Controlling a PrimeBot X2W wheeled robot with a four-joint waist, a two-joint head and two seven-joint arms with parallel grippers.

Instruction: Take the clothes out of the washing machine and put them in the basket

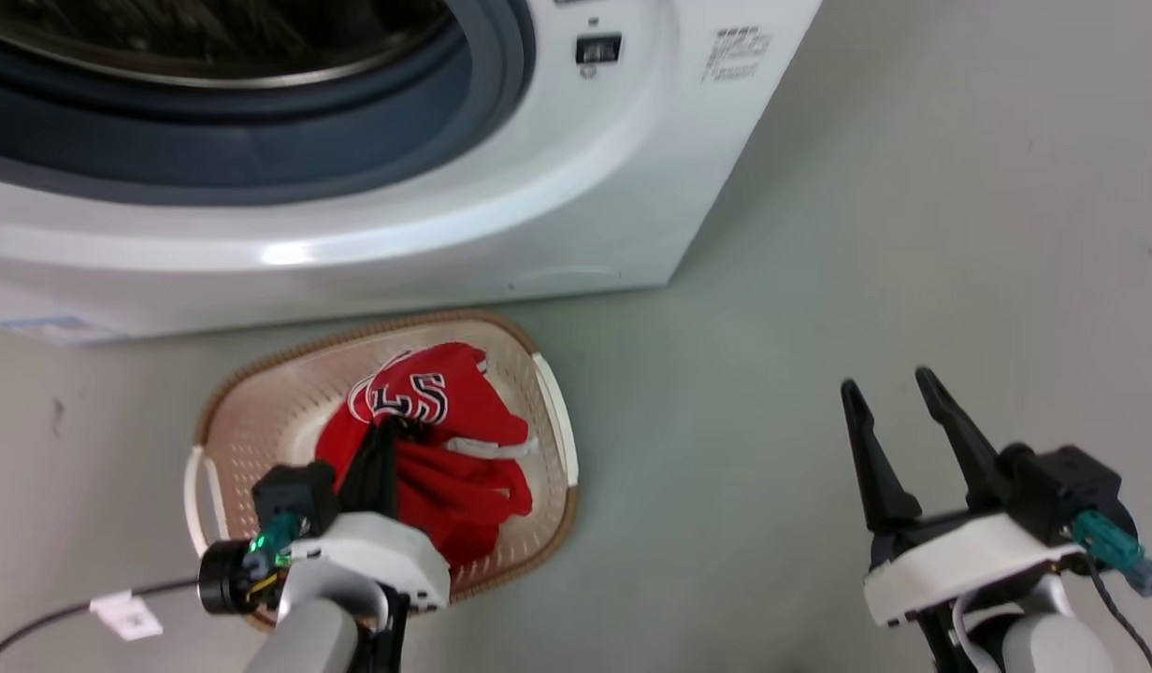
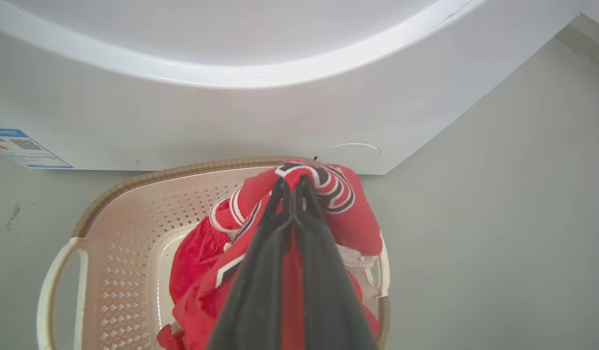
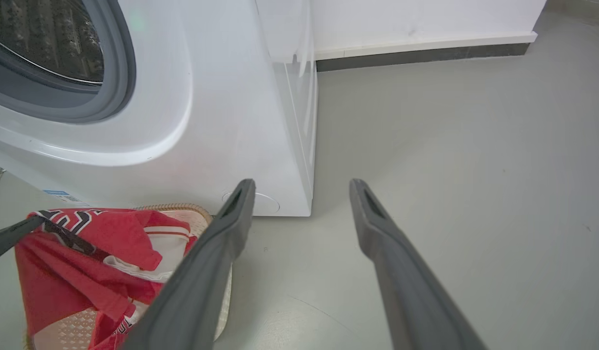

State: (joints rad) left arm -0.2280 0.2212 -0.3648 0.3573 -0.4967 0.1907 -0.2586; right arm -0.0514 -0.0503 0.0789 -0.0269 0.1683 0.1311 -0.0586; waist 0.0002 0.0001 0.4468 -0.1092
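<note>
**Gripper state.** The left gripper point(image 2: 290, 183) is closed on a fold of the clothes point(image 1: 482, 421); red fabric is pinched between its dark fingers near the tips. The right gripper point(image 1: 886, 379) is open and holds nothing, with a clear gap between its fingers.

**Position of the load.** The basket point(image 1: 267, 421) stands on the floor point(image 1: 866, 234), just in front of the washing machine point(image 1: 539, 187). Its long axis runs left to right along the machine's front. The red bundle sits in the right half of the basket, and the pinched fold is raised above the rest.

**Governing relation.** The left gripper is directly over the basket, with the fabric draping down from its fingertips into the basket. The likely next action is a plain release, with no sideways travel needed. The left arm is the working arm. The right gripper is well apart, to the right, over bare floor.

**Edges and clearance.**
- In the left wrist view, part of the jersey lies close to the far right rim and the right handle. A fold could end up draped over that edge.
- The left half of the basket has free room.
- The machine's front panel is just beyond the far rim, so room to move is on the near side and upward.
- The part of the drum point(image 3: 46, 39) in view is too small to judge whether anything remains inside.
</note>
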